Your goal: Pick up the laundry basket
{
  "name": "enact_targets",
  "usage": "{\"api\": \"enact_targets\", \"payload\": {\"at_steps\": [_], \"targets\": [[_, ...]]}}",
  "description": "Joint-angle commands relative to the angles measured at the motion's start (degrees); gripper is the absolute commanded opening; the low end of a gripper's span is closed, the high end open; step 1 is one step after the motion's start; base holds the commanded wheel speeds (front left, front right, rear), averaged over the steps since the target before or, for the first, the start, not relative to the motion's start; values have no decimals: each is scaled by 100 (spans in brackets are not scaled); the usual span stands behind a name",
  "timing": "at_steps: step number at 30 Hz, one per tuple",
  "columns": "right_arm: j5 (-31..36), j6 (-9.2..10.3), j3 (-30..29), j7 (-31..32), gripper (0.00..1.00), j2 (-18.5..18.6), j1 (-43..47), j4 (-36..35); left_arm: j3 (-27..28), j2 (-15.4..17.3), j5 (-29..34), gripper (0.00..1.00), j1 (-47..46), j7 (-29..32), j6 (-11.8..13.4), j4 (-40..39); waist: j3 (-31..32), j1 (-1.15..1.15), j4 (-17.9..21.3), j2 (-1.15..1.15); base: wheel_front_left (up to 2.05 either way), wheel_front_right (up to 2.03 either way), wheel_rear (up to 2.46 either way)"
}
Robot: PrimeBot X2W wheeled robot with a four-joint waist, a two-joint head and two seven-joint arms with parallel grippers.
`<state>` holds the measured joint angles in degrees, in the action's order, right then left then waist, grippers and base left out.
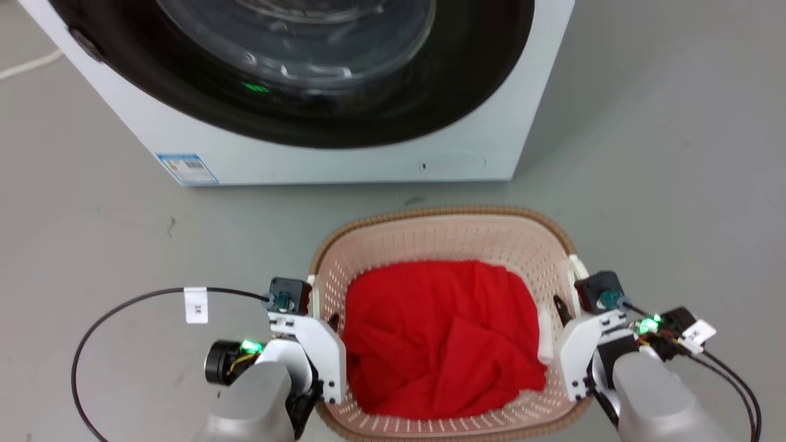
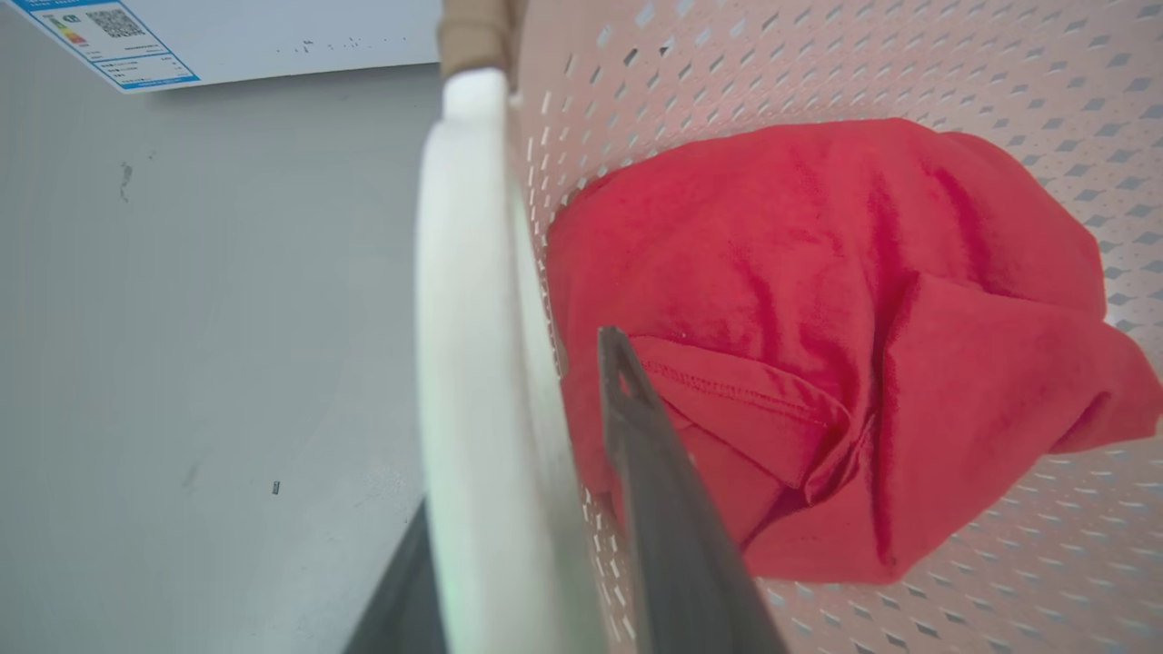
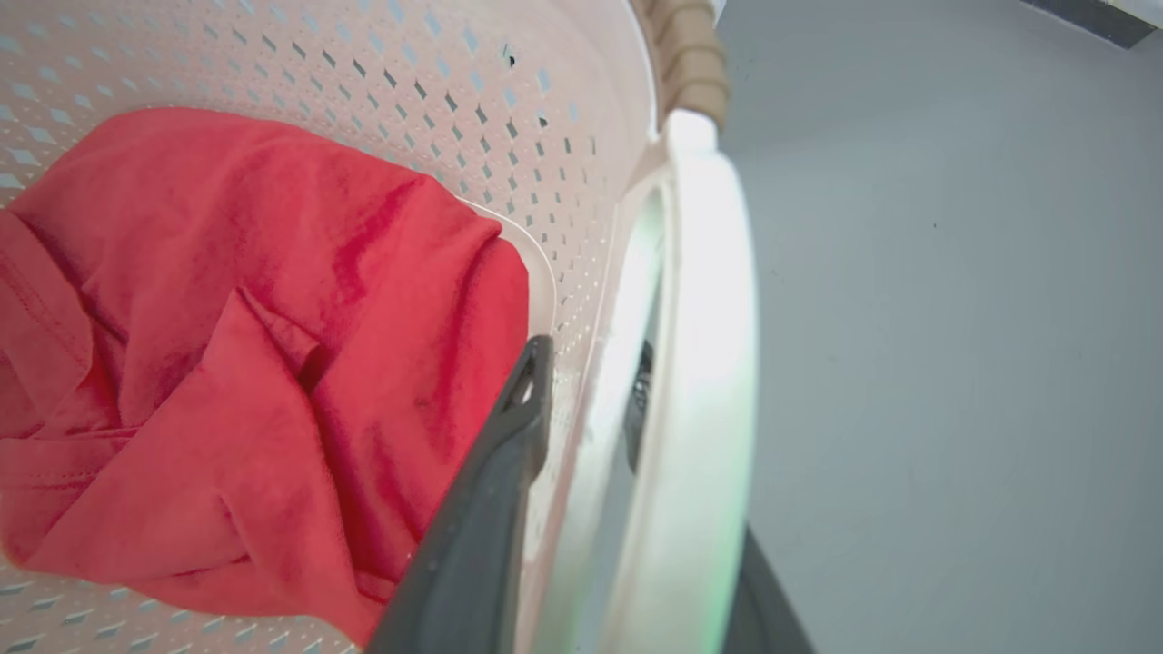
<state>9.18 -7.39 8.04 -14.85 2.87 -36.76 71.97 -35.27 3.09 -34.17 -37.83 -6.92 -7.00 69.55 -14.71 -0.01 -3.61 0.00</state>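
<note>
Grey floor (image 1: 92, 233): washer (image 1: 344, 159), laundry basket (image 1: 442, 212) before it.

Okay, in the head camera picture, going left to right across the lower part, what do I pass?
White cable tag → left gripper → red cloth lying in the laundry basket → right gripper → second cable tag.

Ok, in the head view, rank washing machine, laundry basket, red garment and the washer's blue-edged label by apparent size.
1. washing machine, though cropped by the frame
2. laundry basket
3. red garment
4. blue-edged label
</note>
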Motion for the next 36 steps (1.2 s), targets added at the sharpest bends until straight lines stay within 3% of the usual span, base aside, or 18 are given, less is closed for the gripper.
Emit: {"api": "enact_targets", "payload": {"at_steps": [1,15,36], "targets": [[-25,-18,113,-56,0,5,70,1,-113,-3,-5,0,116,86,-81,-6,280,1,-105,0,0,0,0],[-1013,-23,1231,439,0,1,779,166,-763,150,-794,0,711,708,-80,-147,1245,1,-155,0,0,0,0],[-1808,-46,1919,687,0,9,1071,191,-1421,253,-1397,0,722,573,-78,-110,1576,1,-54,0,0,0,0]]}}
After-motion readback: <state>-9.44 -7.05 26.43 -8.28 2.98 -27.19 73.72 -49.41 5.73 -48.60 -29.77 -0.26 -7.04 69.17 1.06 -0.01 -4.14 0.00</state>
